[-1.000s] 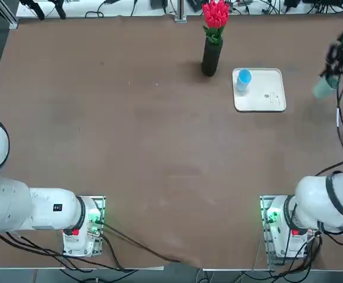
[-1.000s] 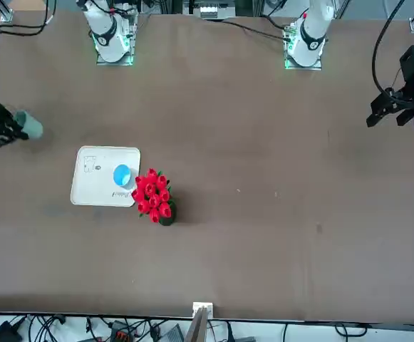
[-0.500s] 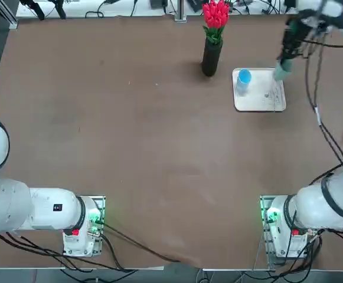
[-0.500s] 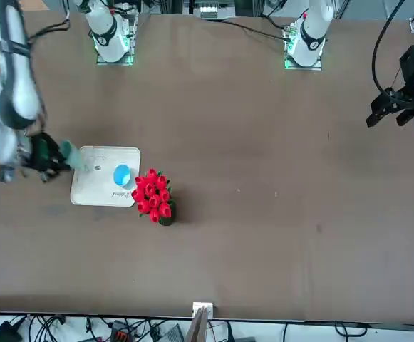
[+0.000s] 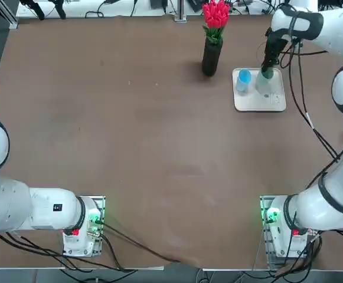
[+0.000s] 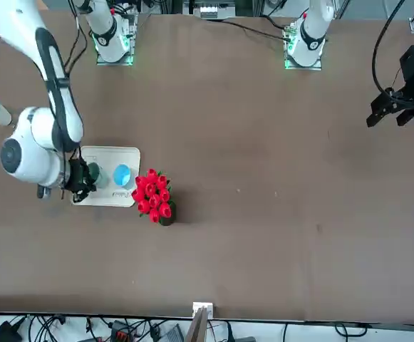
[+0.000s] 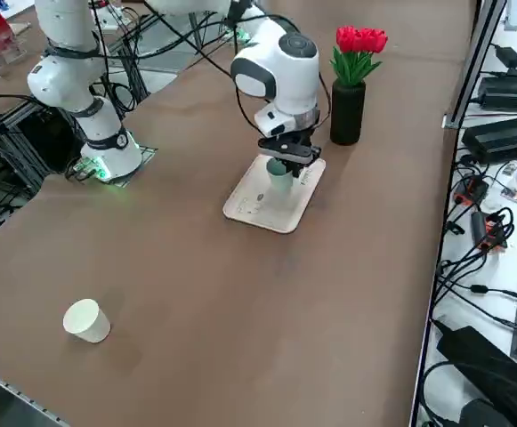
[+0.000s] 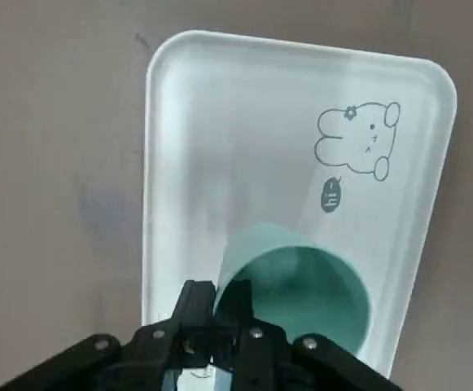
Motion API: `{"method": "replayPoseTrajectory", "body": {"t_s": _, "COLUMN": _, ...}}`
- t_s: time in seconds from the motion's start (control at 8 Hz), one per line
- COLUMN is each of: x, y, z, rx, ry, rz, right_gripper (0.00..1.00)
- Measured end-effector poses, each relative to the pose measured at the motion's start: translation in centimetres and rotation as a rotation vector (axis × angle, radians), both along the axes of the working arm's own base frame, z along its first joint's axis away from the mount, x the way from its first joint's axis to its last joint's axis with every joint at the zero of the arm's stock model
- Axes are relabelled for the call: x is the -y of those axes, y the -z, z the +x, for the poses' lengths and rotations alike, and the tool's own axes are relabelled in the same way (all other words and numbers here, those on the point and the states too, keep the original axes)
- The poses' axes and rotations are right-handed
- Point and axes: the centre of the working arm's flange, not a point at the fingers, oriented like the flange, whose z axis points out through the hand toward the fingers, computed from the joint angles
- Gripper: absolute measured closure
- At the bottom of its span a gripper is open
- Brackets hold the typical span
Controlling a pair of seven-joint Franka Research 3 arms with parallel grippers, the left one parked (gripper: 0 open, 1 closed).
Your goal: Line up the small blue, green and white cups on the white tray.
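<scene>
**Teal cup (image 8: 301, 285) swung in over white tray (image 5: 274, 106)**

It's come across from the counter's (image 5: 159, 135) right side since a sec ago, beside the blue cup (image 6: 122, 175) on the tray. R gripper (image 8: 216, 295) has its jaws pinched shut on the cup's wall, one in, one out; we can't tell if its base touches.

Prob. light, thin plastic, a bit springy and slick: we'd grip near the rim, gently, so it doesn't flex or tip. White cup (image 7: 87, 320) sits well apart on the counter, still to fetch. Counter's flat, brown, w/ vase (image 5: 211, 56) near the tray; cables (image 7: 472, 267) beyond.
</scene>
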Motion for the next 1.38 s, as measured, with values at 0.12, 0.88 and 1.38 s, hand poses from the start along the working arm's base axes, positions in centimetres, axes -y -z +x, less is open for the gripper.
{"method": "replayPoseTrajectory", "body": {"t_s": 0.12, "x": -0.2, "y": 0.1, "z": 0.0, "rx": -0.002, "ry": -0.001, "rz": -0.001, "right_gripper": 0.98}}
{"method": "replayPoseTrajectory", "body": {"t_s": 0.88, "x": 0.0, "y": 2.2, "z": -0.8, "rx": -0.012, "ry": 0.005, "rz": -0.01, "right_gripper": 0.98}}
{"method": "replayPoseTrajectory", "body": {"t_s": 1.38, "x": -0.4, "y": 2.2, "z": -0.8, "rx": -0.01, "ry": -0.001, "rz": -0.01, "right_gripper": 0.98}}
